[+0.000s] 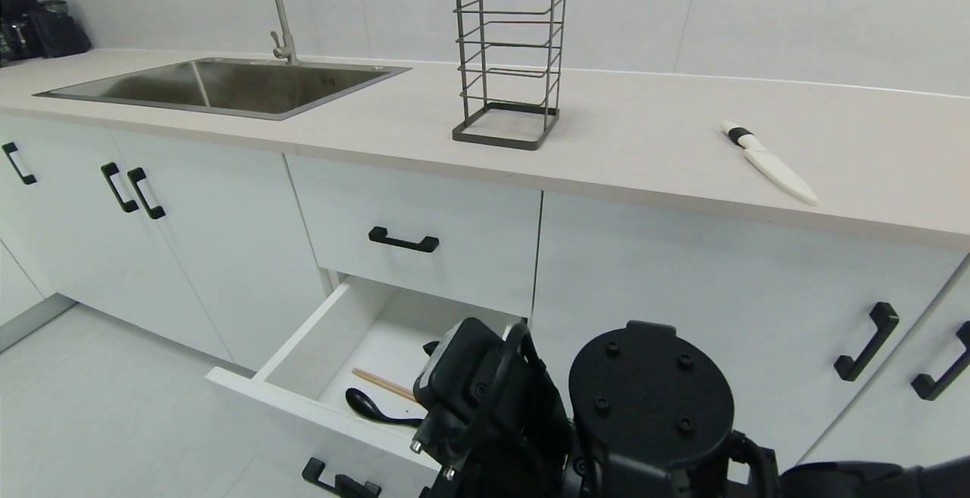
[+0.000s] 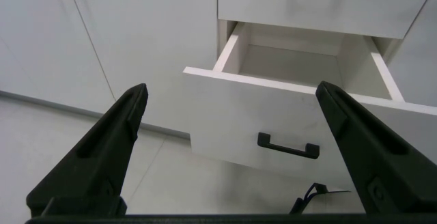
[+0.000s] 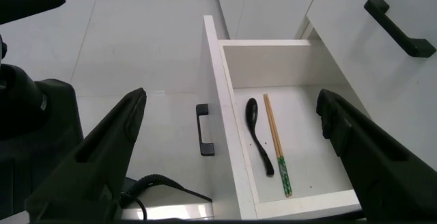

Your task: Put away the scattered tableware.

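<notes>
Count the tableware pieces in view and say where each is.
3: a black spoon and a pair of chopsticks side by side in the open drawer, and a white knife on the countertop. Part of the drawer is hidden; more may lie there.

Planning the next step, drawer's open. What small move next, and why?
Probably raise the right end effector toward the knife on the counter: it is open and empty, the spoon and chopsticks already lie in the open drawer, and the knife is the only piece left out.
</notes>
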You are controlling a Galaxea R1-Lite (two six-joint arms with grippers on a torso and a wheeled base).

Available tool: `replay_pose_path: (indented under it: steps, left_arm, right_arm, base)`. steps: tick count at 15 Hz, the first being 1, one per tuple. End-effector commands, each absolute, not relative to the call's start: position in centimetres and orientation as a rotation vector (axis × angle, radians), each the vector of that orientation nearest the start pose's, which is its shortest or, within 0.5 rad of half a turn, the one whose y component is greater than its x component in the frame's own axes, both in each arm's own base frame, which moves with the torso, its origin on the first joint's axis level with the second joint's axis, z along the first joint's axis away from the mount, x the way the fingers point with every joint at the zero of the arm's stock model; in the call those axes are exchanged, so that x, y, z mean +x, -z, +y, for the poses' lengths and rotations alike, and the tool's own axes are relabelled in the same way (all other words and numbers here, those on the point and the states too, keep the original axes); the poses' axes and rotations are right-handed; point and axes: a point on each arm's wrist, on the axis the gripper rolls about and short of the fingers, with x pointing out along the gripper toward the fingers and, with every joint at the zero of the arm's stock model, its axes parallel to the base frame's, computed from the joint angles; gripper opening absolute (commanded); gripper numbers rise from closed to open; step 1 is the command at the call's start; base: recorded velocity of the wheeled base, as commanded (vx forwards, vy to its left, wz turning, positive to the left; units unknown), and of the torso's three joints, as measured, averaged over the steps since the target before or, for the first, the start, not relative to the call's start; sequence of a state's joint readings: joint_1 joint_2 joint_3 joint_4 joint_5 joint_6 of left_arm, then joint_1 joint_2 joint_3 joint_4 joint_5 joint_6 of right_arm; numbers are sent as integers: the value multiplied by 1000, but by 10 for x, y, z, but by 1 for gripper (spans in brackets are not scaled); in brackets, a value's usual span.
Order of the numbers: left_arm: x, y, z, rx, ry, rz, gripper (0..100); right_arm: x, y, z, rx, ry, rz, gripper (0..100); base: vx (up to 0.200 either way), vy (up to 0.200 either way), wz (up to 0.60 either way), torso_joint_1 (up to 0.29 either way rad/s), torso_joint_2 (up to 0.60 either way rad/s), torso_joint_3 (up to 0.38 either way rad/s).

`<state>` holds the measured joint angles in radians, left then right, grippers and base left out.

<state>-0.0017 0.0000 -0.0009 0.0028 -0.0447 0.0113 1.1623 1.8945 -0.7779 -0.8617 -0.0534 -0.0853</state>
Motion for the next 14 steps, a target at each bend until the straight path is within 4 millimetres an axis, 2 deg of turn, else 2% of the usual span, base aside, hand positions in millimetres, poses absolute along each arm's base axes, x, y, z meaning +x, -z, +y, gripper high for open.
replay_pose_path:
  steps: [1, 5, 7, 9, 10, 11, 12, 13, 14]
  left_arm:
    - [-23, -75, -1, 11, 46, 3, 100]
    - [-23, -75, -1, 12, 46, 4, 100]
    - [-23, -75, -1, 11, 46, 3, 100]
    - [-23, -75, -1, 11, 48, 1, 100]
    - [-23, -76, -1, 14, 51, 0, 100]
    - [-23, -76, -1, 12, 49, 1, 100]
    - [-23, -76, -1, 9, 49, 3, 100]
    - [-23, -76, -1, 12, 51, 1, 100]
    - [-23, -76, -1, 11, 51, 1, 100]
  right_arm:
    - [136, -133, 311, -232, -1113, 175, 100]
    - [133, -134, 309, -231, -1116, 176, 100]
    - [127, -140, 292, -228, -1111, 174, 100]
    - [123, -153, 259, -209, -1078, 155, 100]
    - [127, -164, 233, -186, -1026, 129, 100]
    - [128, -169, 215, -172, -989, 114, 100]
    - [127, -171, 172, -160, -905, 111, 100]
    - [123, -172, 147, -145, -865, 97, 100]
    - [123, -173, 146, -143, -862, 95, 100]
  base:
    - [0, 0, 0, 0, 0, 0]
    - [0, 0, 0, 0, 0, 0]
    - [0, 0, 0, 0, 0, 0]
    - [0, 0, 0, 0, 0, 0]
    - [0, 0, 0, 0, 0, 0]
    - [0, 0, 0, 0, 0, 0]
    - [0, 0, 0, 0, 0, 0]
    - [0, 0, 0, 0, 0, 0]
    - [0, 0, 0, 0, 0, 0]
